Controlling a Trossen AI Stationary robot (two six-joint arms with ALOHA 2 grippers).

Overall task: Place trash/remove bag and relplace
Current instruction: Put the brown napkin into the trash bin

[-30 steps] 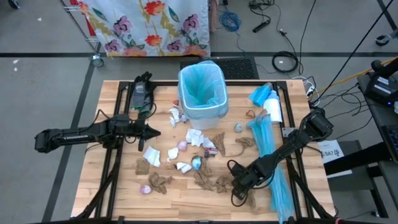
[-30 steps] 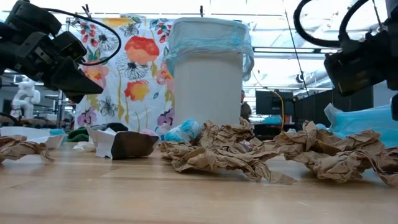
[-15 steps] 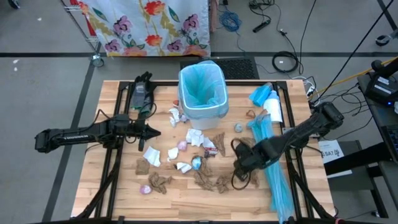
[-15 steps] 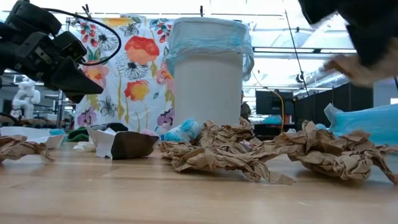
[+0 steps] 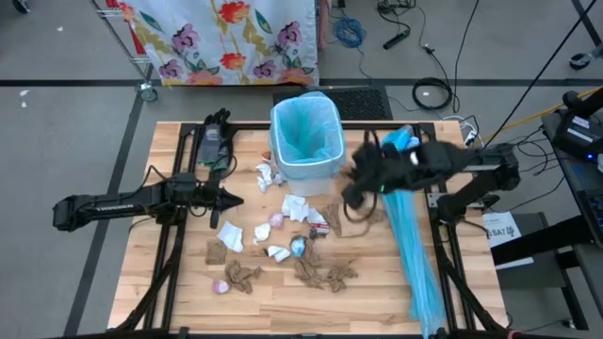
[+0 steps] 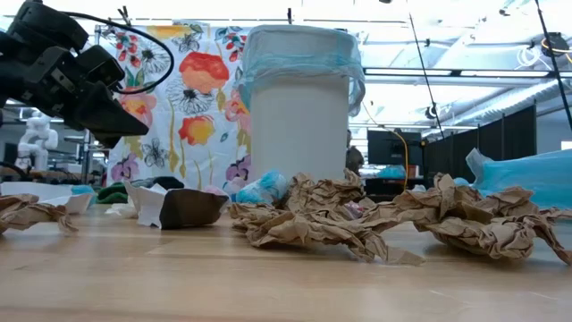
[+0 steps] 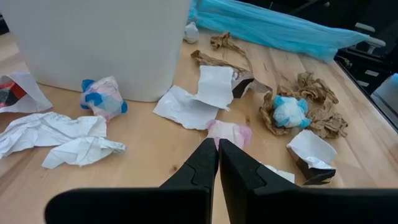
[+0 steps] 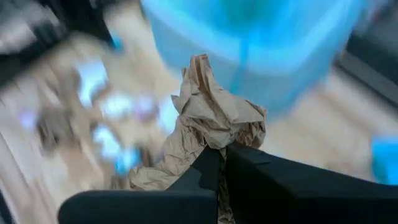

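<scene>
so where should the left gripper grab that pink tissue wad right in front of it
Take the pink tissue wad from straight above, across its narrow middle. It lies low and rumpled on the bare wood, right up against the white tissue but apart from the brown paper nest, so fingers can likely straddle it. The left gripper is shut and would need to open first.

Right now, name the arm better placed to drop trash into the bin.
Right: the right gripper holds a crumpled brown paper beside the bin. The left gripper is shut, empty, farther off.
</scene>
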